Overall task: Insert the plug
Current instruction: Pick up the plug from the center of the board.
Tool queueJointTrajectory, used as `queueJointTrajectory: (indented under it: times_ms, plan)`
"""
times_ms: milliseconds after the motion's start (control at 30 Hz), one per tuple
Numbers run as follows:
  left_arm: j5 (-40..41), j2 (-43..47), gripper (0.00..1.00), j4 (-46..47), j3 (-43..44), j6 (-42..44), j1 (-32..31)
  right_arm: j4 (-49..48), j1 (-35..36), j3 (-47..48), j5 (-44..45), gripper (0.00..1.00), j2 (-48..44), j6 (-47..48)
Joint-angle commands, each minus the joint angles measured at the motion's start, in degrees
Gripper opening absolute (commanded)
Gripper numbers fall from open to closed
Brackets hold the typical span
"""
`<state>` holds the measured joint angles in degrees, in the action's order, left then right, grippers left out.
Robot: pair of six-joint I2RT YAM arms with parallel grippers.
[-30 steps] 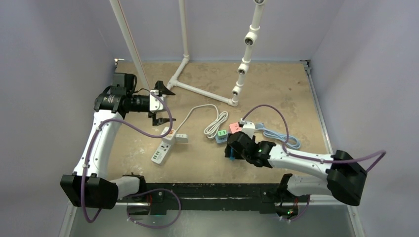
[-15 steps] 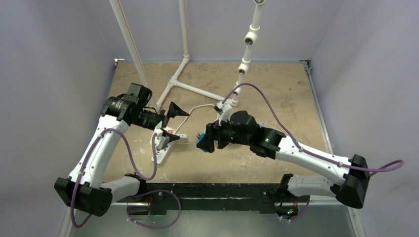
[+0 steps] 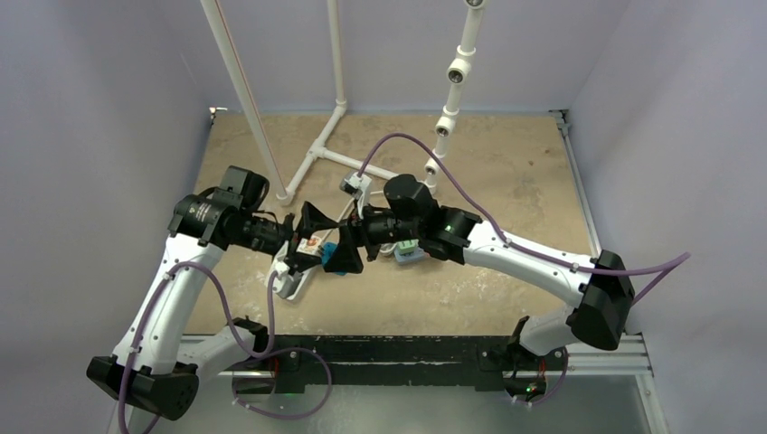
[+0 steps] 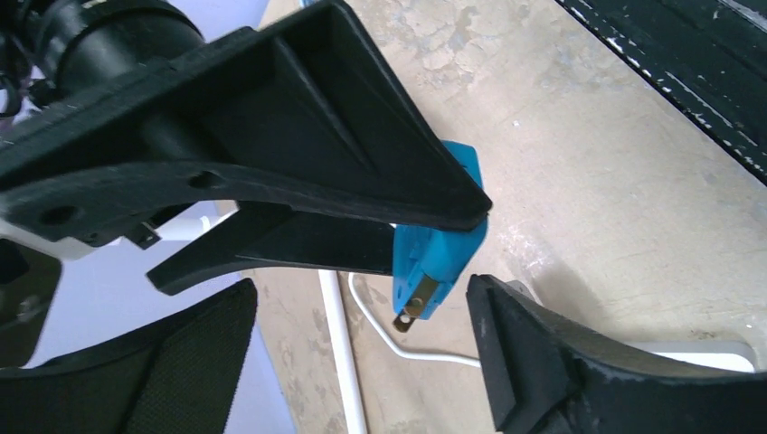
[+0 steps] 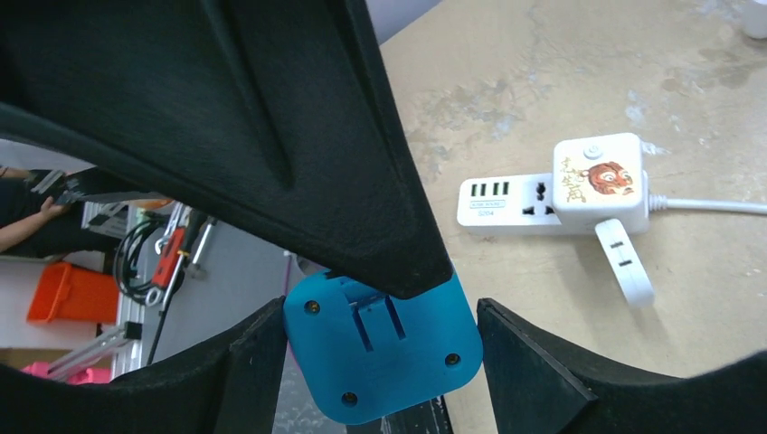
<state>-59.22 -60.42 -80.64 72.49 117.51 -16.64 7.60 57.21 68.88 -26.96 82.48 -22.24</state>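
My right gripper (image 3: 346, 249) is shut on a blue plug (image 3: 331, 251) and holds it high in the air above the table. In the right wrist view the plug's flat back (image 5: 384, 353) sits between my gripper's (image 5: 380, 312) two fingers. In the left wrist view the plug (image 4: 439, 258) points its brass prongs down. My left gripper (image 3: 312, 240) is open. Its fingers (image 4: 543, 362) stand wide on either side of the plug without touching it. The white power strip (image 5: 506, 203) carries a white cube adapter (image 5: 599, 181) with a tiger picture.
A white PVC pipe frame (image 3: 362, 167) stands at the back of the table, with a slanted pole (image 3: 240, 86) at the left. Small green and pink adapters (image 3: 409, 250) lie beneath my right arm. The strip's white cable (image 4: 425, 353) runs across the board.
My right gripper has carried the blue plug from the right side leftwards towards the power strip. My left gripper has swung towards me, and now brackets the plug.
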Motion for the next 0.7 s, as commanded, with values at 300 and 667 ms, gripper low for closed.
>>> queueJointTrajectory:
  times_ms: [300, 667]
  plan:
    - [-2.8, 2.3, 0.13, -1.5, -2.8, 25.6, -0.3, -13.0, -3.4, 0.6, -11.5, 0.40, -0.4, -3.9]
    - [-8.6, 2.4, 0.00, 7.8, -2.3, 0.2, -0.2, -13.8, -6.6, -0.5, -9.3, 0.56, -2.8, -2.7]
